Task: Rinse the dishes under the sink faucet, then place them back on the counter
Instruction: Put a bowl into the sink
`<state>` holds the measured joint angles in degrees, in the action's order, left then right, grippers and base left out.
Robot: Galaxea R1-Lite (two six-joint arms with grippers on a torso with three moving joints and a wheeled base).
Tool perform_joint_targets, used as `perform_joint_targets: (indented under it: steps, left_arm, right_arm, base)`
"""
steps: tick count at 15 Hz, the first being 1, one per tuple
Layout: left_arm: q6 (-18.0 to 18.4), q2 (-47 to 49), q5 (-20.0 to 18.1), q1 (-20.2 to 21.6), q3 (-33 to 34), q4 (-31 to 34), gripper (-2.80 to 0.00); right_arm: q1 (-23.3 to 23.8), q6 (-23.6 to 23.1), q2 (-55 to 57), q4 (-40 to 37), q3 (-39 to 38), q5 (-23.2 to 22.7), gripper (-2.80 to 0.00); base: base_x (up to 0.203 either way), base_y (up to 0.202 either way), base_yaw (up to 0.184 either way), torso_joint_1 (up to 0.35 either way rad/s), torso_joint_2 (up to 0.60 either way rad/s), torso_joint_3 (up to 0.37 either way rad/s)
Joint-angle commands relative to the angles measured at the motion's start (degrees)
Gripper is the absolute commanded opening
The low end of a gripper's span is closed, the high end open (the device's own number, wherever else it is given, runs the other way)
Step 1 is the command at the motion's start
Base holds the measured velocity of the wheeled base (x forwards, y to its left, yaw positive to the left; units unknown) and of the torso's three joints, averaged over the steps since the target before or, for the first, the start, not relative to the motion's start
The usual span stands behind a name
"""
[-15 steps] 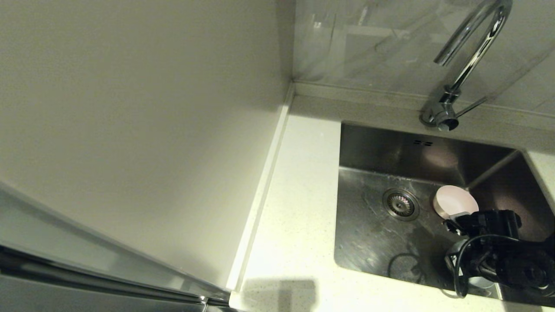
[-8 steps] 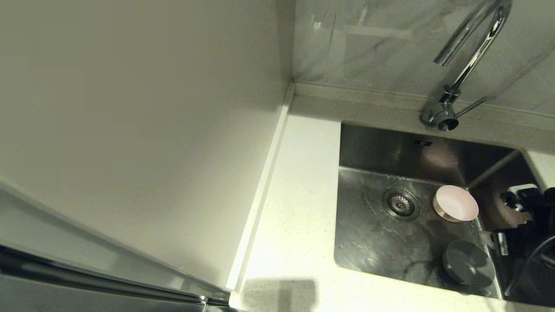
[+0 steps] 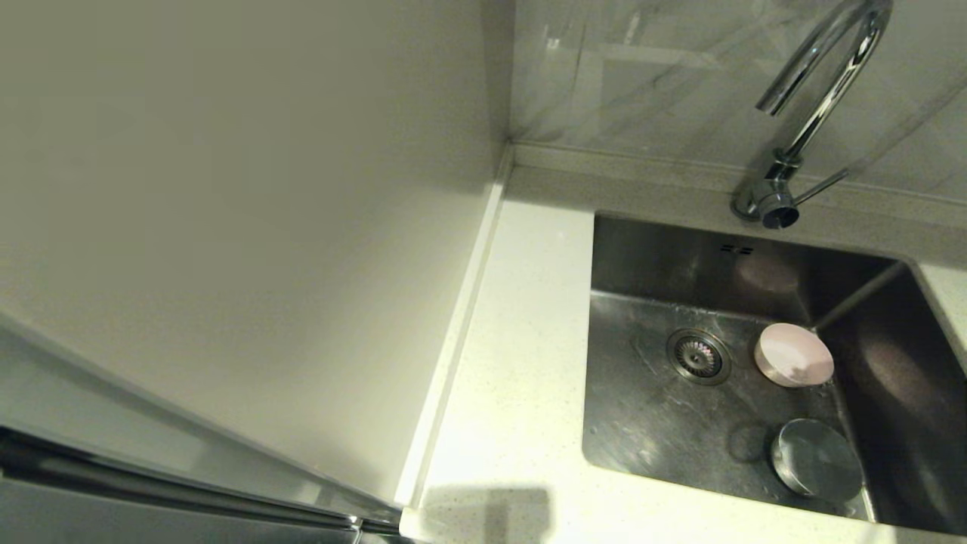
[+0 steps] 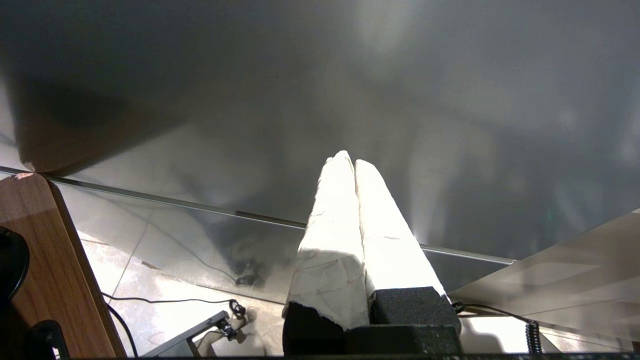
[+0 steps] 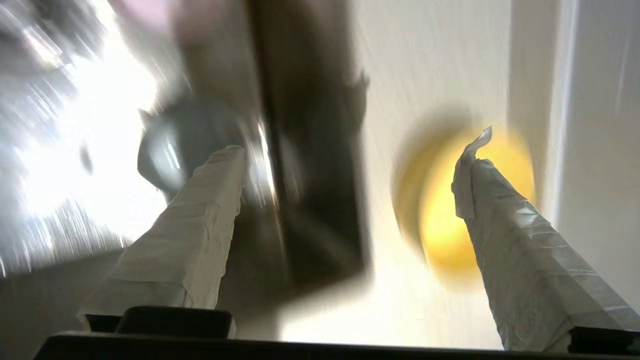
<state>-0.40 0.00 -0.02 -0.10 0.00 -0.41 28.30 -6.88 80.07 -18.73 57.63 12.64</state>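
The pale pink bowl (image 3: 794, 354) and the grey bowl (image 3: 817, 458) rest in the steel sink (image 3: 650, 423), right of the drain (image 3: 698, 356). The chrome faucet (image 3: 812, 106) arches over the basin's back edge. Neither arm shows in the head view. My right gripper (image 5: 350, 155) is open and empty, above the counter (image 5: 430, 60). The yellow bowl (image 5: 450, 210) sits on that counter, partly behind one of the right fingers (image 5: 505, 220); the grey bowl (image 5: 185, 145) shows past the other. My left gripper (image 4: 348, 162) is shut on nothing, parked low facing a dark cabinet front.
A plain white upright panel (image 3: 227, 227) stands left of the counter strip (image 3: 514, 378), with a raised rim (image 3: 461, 317) along its foot. A glossy backsplash (image 3: 642, 68) rises behind the faucet. A wooden piece (image 4: 55, 265) and floor cables (image 4: 175, 301) appear in the left wrist view.
My right arm, which was over the grey bowl in the sink, has drawn off to the right and left the head view. The grey bowl now lies uncovered on the sink floor.
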Motion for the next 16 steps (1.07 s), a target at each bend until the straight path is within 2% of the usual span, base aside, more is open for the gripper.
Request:
perform_joint_targets:
  steps: [1,6,10,16]
  left_arm:
    - [-0.04,0.00,0.02,0.01,0.18,-0.02,-2.80]
    - [-0.04,0.00,0.02,0.01,0.18,-0.02,-2.80]
    - [-0.04,0.00,0.02,0.01,0.18,-0.02,-2.80]
    - [-0.04,0.00,0.02,0.01,0.18,-0.02,-2.80]
  right_arm:
    - [4.18,0.42,1.82,-7.99,2.36,0.18,0.00]
    - [12.71,0.55,9.54,-8.10,1.90,-1.31,0.00]
    - [16.94,0.49,13.64,-7.72,4.37,-2.90,0.00]
    - [17.81,0.49,16.29,-7.89,4.95,-5.33,0.00]
  base:
    - [0.000,0.000,0.000,0.000,0.00,0.000]
    - [0.000,0.000,0.000,0.000,0.00,0.000]
    - [0.000,0.000,0.000,0.000,0.00,0.000]
    - [0.000,0.000,0.000,0.000,0.00,0.000]
